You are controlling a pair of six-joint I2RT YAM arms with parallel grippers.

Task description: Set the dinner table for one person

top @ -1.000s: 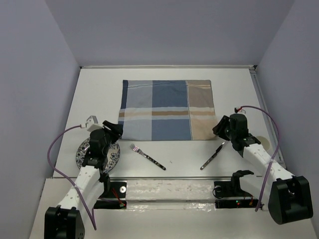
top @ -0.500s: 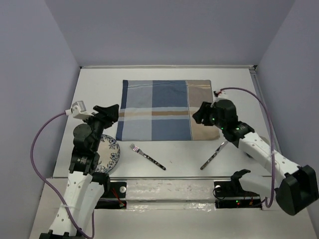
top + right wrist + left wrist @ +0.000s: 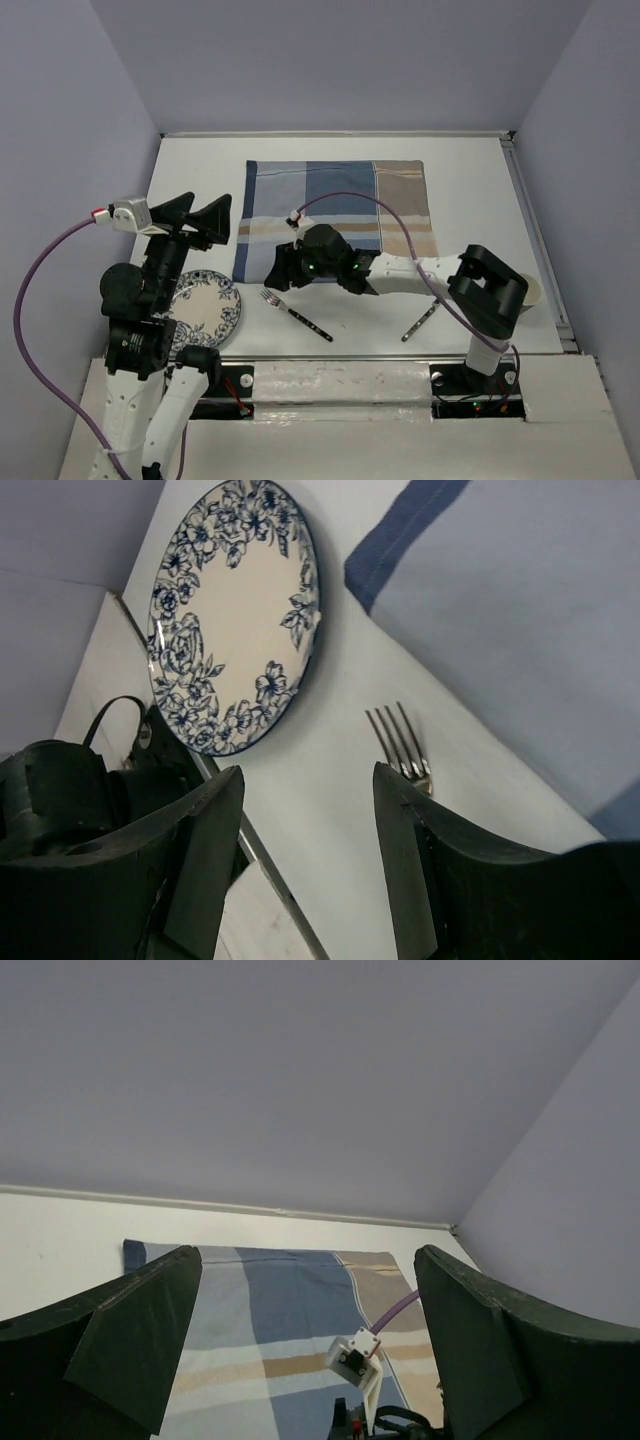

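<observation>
We see the white bench (image 3: 470, 190) filling the floor of the view, walled on three sides, with a thin rail at its right edge. A blue-and-tan plaid cloth (image 3: 335, 215) lies flat on its middle, toward the far side. Near the left front corner sits a blue floral plate (image 3: 205, 310). Just right of it, a fork (image 3: 297, 313) lies aslant, tines toward the cloth. A knife (image 3: 425, 318) lies further right, well apart from the fork.

The left tool (image 3: 203, 215) is lifted above the plate and points toward the far wall. Its fingers (image 3: 140, 1340) are spread wide with nothing between them.

The right arm reaches across the front of the cloth to the left. The right tool (image 3: 280, 268) hovers by the cloth's near left corner, just above the fork's tines. From its wrist camera we see its fingers (image 3: 205, 850) parted and empty. Bare bench lies between them, with the plate to one side and the tines to the other.
</observation>
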